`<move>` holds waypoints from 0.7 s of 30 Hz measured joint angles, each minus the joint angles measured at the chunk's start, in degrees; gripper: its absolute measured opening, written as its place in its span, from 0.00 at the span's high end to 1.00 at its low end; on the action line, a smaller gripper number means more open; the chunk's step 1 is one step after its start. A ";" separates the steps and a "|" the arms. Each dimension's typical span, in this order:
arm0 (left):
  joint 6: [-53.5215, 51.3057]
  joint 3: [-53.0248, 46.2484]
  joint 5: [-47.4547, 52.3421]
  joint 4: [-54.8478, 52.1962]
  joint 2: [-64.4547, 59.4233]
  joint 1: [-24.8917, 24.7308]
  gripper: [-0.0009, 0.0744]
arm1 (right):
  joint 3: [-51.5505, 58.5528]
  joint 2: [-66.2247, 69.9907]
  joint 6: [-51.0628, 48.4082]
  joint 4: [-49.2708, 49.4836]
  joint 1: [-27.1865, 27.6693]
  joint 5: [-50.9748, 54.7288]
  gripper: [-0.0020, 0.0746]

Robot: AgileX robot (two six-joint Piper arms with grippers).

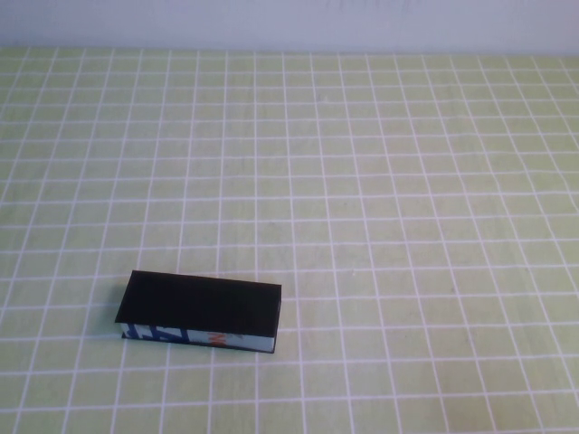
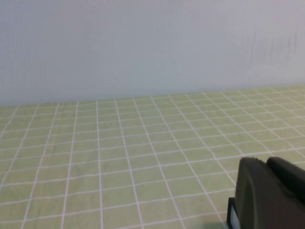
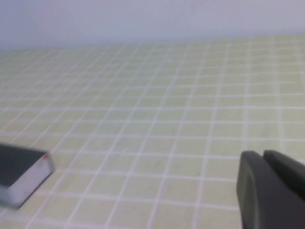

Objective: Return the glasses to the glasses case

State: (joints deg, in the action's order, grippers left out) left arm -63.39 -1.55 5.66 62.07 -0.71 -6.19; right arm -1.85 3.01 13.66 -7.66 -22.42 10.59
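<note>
The glasses case [image 1: 201, 311] lies shut on the green checked cloth at the near left, its printed blue, white and orange edge toward me. The glasses are not in view. Neither gripper shows in the high view. In the left wrist view my left gripper [image 2: 267, 164] is shut and empty, well up over the cloth, with a corner of the case [image 2: 232, 213] just beside it. In the right wrist view my right gripper [image 3: 263, 156] is shut and empty, and the case [image 3: 21, 174] lies well off to its side.
The green cloth with a white grid [image 1: 380, 181] covers the whole table. A pale wall [image 1: 289, 23] runs along the far edge.
</note>
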 joint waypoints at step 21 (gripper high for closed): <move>0.00 0.00 -0.11 0.00 0.00 0.00 0.99 | 1.11 -3.46 0.27 4.19 17.73 -3.32 0.99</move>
State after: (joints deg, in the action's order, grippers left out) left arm -63.39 -1.55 5.55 62.07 -0.71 -6.19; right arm -0.74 -0.45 13.93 -3.47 -4.68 7.27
